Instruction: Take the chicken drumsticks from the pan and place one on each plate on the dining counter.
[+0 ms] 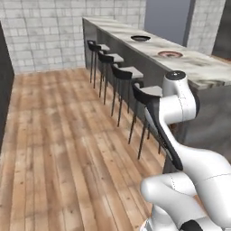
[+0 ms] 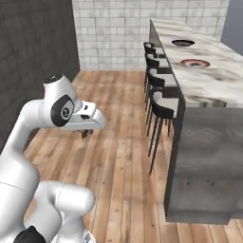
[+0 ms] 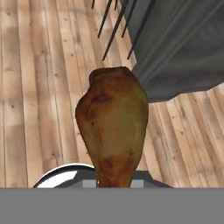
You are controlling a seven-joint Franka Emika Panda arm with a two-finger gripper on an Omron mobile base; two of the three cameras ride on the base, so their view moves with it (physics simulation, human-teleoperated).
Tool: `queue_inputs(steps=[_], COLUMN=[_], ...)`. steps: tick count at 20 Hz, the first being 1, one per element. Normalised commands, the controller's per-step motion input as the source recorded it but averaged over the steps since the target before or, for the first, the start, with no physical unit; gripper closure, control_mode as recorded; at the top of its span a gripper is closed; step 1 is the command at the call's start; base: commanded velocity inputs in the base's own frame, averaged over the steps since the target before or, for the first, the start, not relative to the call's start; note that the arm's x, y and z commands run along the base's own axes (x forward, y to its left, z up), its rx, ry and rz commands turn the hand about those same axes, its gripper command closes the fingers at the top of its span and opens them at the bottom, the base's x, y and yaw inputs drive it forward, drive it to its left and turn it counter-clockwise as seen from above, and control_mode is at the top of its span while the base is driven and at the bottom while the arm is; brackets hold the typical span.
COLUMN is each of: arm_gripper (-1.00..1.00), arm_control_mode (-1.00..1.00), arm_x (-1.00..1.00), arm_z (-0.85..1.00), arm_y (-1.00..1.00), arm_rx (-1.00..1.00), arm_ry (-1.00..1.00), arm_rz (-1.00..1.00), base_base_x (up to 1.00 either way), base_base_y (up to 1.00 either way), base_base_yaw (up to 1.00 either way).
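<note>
A chicken drumstick (image 3: 113,127), orange-brown, stands large in the hand view, its narrow end down between the jaws. My gripper (image 2: 85,132) is shut on it and hangs under the white hand, above the wooden floor and well left of the dining counter (image 2: 216,83). On that marble top lie two round plates: a nearer one (image 2: 195,62) (image 1: 170,54) with a brownish centre and a farther dark one (image 2: 182,42) (image 1: 140,38). The pan is out of view.
A row of black bar stools (image 1: 122,72) (image 2: 159,97) lines the counter's near side. The counter's grey end panel (image 2: 209,161) stands close on the right. A wide wooden floor (image 1: 58,135) stretches to a pale brick wall (image 1: 45,31). A dark wall (image 2: 33,57) runs on the left.
</note>
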Motion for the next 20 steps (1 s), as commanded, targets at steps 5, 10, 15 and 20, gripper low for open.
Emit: queue_inputs(steps=[5, 10, 15, 20], arm_gripper=[1.00, 1.00, 1.00, 1.00], arm_control_mode=[1.00, 1.00, 1.00, 1.00], arm_x=[0.00, 0.00, 0.00, 0.00], arm_z=[0.00, 0.00, 0.00, 0.00], arm_y=[0.00, 0.00, 0.00, 0.00], arm_rx=[0.00, 0.00, 0.00, 0.00], arm_ry=[0.00, 0.00, 0.00, 0.00], arm_rz=[0.00, 0.00, 0.00, 0.00], base_base_x=[0.73, 0.79, 0.78, 0.73], base_base_y=[0.66, 0.59, 0.62, 0.67], base_base_yaw=[-0.52, -0.58, -0.55, -0.52])
